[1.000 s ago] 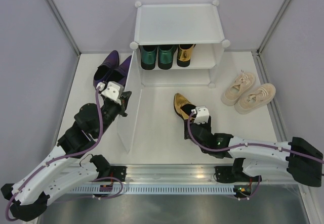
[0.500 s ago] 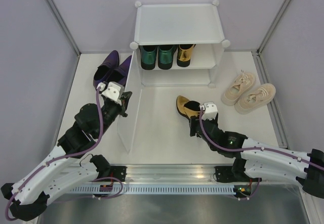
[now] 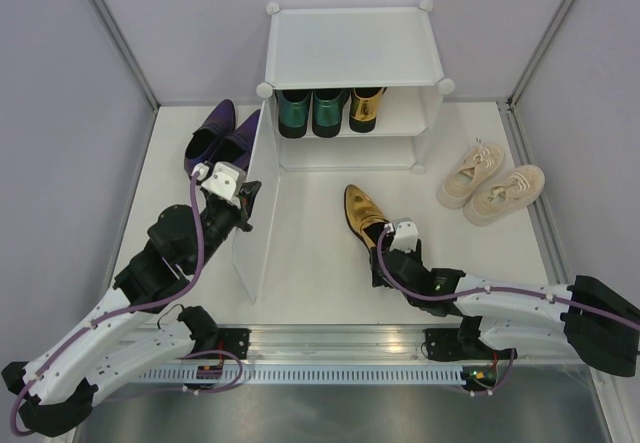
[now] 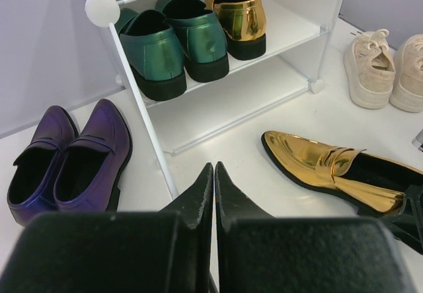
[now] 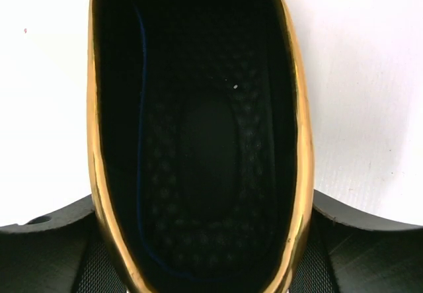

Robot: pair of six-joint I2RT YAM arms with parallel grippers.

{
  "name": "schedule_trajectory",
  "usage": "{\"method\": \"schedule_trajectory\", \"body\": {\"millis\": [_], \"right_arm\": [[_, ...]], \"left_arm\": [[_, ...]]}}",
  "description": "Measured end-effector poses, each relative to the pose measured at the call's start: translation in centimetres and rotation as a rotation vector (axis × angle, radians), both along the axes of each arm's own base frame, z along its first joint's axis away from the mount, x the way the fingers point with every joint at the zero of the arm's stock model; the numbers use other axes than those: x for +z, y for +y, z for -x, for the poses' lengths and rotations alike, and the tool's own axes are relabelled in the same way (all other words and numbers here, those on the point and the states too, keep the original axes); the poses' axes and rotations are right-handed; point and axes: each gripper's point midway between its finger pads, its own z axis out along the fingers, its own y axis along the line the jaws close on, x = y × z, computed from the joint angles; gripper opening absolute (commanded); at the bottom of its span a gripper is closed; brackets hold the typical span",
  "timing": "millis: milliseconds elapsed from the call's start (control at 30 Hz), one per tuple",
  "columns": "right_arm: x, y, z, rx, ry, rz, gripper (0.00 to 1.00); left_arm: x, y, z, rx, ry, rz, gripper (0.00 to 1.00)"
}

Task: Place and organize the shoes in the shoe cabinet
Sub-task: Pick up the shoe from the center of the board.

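Observation:
The white shoe cabinet (image 3: 350, 48) stands at the back with its frosted door (image 3: 254, 218) swung open toward me. On its upper shelf sit the green loafers (image 4: 172, 45) and one gold loafer (image 4: 239, 18). The other gold loafer (image 3: 360, 213) lies on the floor, toe pointing away. My right gripper (image 3: 392, 248) is open around its heel, with a finger (image 5: 46, 240) on each side of the opening (image 5: 198, 141). The purple shoes (image 3: 215, 138) lie left of the cabinet. My left gripper (image 4: 214, 174) is shut and empty beside the door's edge. The beige sneakers (image 3: 490, 185) lie at the right.
Grey walls with metal corner posts (image 3: 120, 33) enclose the white floor on three sides. The cabinet's lower shelf (image 4: 231, 101) holds nothing. A metal rail (image 3: 330, 363) carrying both arm bases runs along the near edge.
My right gripper swung the gold loafer a little to the right, then back left and nearer me. The left arm has not moved.

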Motion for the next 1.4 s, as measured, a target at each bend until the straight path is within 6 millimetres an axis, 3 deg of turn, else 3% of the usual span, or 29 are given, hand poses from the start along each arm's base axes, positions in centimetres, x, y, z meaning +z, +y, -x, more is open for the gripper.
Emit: {"method": "schedule_trajectory", "body": {"millis": [33, 167, 533, 800, 967, 1200, 1300, 1400], "right_arm": [[-0.1, 0.0, 0.0, -0.004, 0.0, -0.001, 0.83], [-0.1, 0.2, 0.1, -0.008, 0.013, -0.009, 0.98], [3.4, 1.6, -0.9, -0.031, 0.003, -0.027, 0.98], [0.9, 1.3, -1.7, -0.076, 0.054, 0.086, 0.96], [0.9, 1.3, -2.7, -0.101, 0.039, 0.09, 0.71], [1.0, 1.4, -3.3, -0.105, 0.041, 0.079, 0.23], [1.1, 1.4, -3.2, -0.102, 0.044, 0.077, 0.07], [1.4, 1.3, -3.2, -0.097, 0.048, 0.069, 0.01]], "left_arm": [[0.0, 0.0, 0.0, 0.0, 0.0, 0.0, 0.02], [0.0, 0.0, 0.0, 0.0, -0.001, 0.0, 0.02], [0.0, -0.1, 0.0, -0.002, -0.001, -0.001, 0.02], [0.0, 0.0, 0.0, 0.0, -0.001, -0.003, 0.02], [0.0, 0.0, 0.1, 0.002, -0.003, -0.005, 0.02], [-0.1, 0.0, 0.1, 0.002, -0.005, -0.008, 0.02], [-0.1, 0.0, 0.1, 0.001, -0.005, -0.009, 0.02], [-0.1, 0.0, 0.2, 0.0, -0.005, -0.009, 0.02]]}}
